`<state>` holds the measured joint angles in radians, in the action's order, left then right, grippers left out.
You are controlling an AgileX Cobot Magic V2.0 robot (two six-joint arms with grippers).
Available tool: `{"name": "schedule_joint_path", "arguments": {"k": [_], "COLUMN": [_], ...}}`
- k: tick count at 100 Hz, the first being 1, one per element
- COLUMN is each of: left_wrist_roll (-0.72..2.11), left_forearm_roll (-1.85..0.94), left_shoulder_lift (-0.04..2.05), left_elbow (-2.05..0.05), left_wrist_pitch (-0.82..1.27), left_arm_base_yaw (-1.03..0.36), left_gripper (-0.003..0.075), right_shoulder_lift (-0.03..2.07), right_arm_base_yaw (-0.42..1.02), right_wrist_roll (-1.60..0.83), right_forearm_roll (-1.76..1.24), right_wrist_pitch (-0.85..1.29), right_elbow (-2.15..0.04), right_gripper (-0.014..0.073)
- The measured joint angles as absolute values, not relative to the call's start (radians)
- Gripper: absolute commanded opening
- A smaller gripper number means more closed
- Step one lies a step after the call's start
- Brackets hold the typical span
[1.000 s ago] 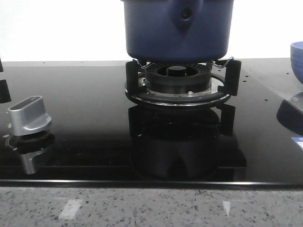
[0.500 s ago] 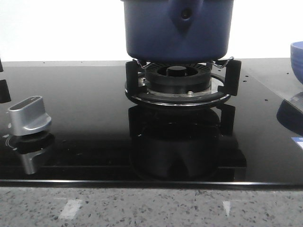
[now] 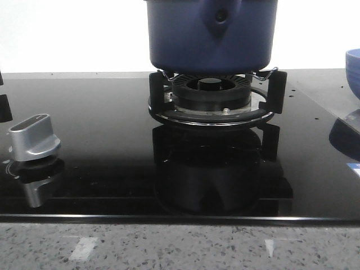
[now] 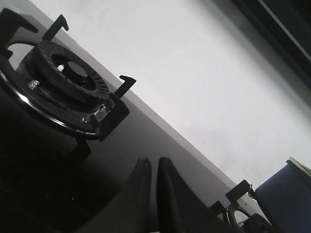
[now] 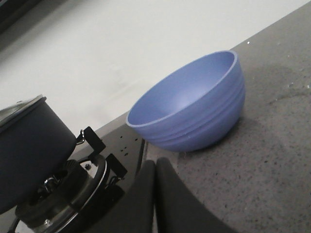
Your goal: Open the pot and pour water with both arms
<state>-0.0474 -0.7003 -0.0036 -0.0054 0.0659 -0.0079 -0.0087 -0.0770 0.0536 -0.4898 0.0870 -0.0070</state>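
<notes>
- The large round dark navy-blue pot (image 3: 211, 34) with straight matte sides sits on the black pan support of a gas burner (image 3: 211, 97), at the far middle of the glossy black glass cooktop (image 3: 112, 157). A teardrop-shaped handle mount with a dark hole (image 3: 220, 17) faces the front camera.
- A silver metal control knob (image 3: 34, 136) stands on the cooktop's left side, well apart from the pot.
- A smaller, brighter blue bowl (image 5: 192, 109) rests on the speckled grey stone tabletop (image 5: 272, 160), just beside the cooktop's right edge; only its left part shows in the front view.
- The left claw (image 4: 153, 191) has its two dark fingers pressed together with nothing between them. It hangs over the cooktop near a second, bare black burner (image 4: 63, 92), with the pot's side (image 4: 286, 199) visible further off.
- The right claw (image 5: 154, 194) is likewise pressed together and grips nothing. It hangs near the bowl, with the pot (image 5: 29, 150) off to one side.
</notes>
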Motion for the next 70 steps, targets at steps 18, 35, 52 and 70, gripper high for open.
{"name": "schedule_joint_path", "arguments": {"k": [18, 35, 52, 70], "left_wrist_roll": [-0.021, 0.192, 0.4, 0.568], "left_forearm_roll": [-0.626, -0.611, -0.724, -0.814], "left_shoulder_lift": [0.002, 0.138, 0.282, 0.369], "left_elbow": [-0.146, -0.393, -0.57, -0.645], "left_wrist_pitch": [0.228, 0.445, 0.549, 0.547], "left_arm_base_yaw": [-0.008, -0.008, -0.047, -0.176], "left_gripper": [-0.002, -0.002, -0.002, -0.0005], "right_shoulder_lift": [0.004, 0.151, 0.283, 0.311], "right_arm_base_yaw": [-0.077, -0.077, -0.03, 0.069], "right_wrist_roll": [0.054, 0.054, 0.031, -0.069], "right_forearm_roll": [-0.415, -0.268, -0.234, -0.232], "right_wrist_pitch": [0.326, 0.594, 0.69, 0.702], "right_elbow": [-0.184, -0.402, -0.558, -0.607], "right_gripper": [-0.0051, -0.0052, -0.0051, 0.0062]}}
